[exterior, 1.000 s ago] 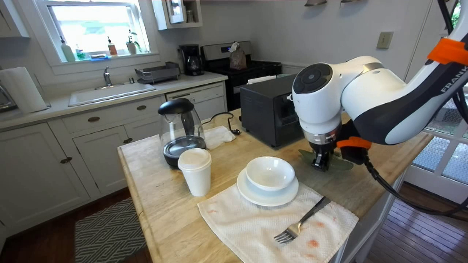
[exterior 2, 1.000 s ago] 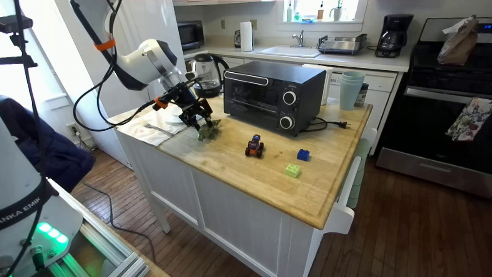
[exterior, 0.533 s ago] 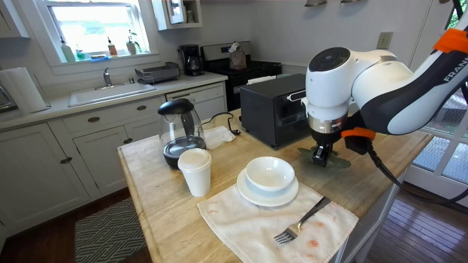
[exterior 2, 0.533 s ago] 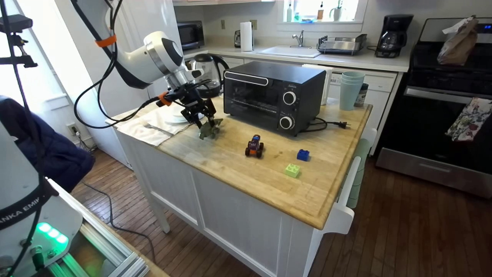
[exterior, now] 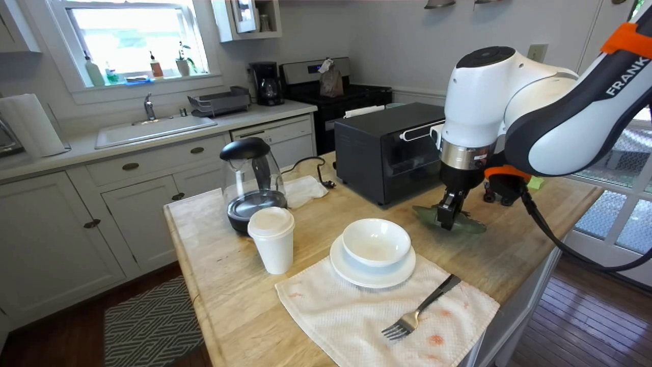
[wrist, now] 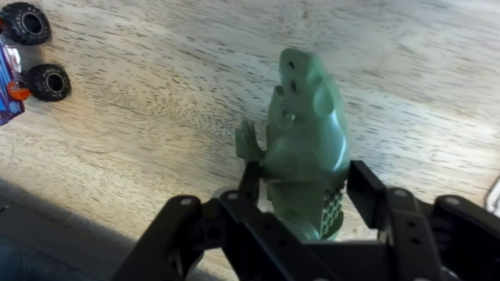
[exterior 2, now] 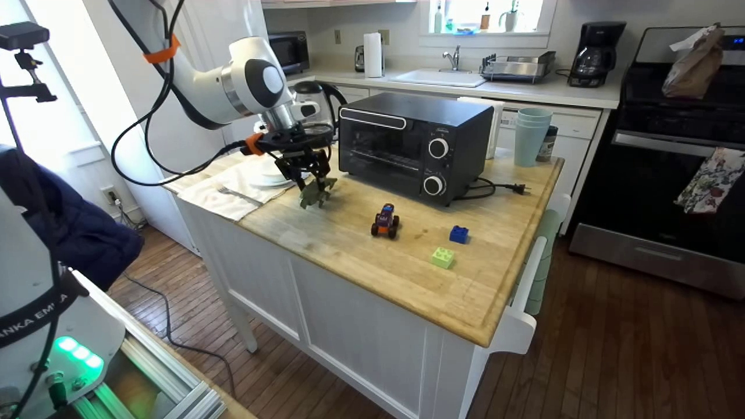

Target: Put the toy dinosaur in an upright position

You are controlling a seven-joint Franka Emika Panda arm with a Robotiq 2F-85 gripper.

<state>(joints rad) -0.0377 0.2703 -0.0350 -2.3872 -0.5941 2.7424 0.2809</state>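
Kitchen tabletop (exterior 2: 407, 273): jaws pinching the dinosaur (wrist: 308, 144); toaster oven (exterior 2: 416, 145), plate (exterior: 374, 279) and toy truck (exterior 2: 385, 221) all near.

Kitchen: sink (exterior: 153, 133) below window (exterior: 127, 43), stove (exterior 2: 655, 171), coffee maker (exterior 2: 592, 58), 2-knob toaster oven (exterior 2: 413, 145).

"FRANK" reads on the robot arm (exterior: 550, 117), "ANKA EM" on its base (exterior 2: 81, 326); a tyre (wrist: 54, 82) bears unclear letters.
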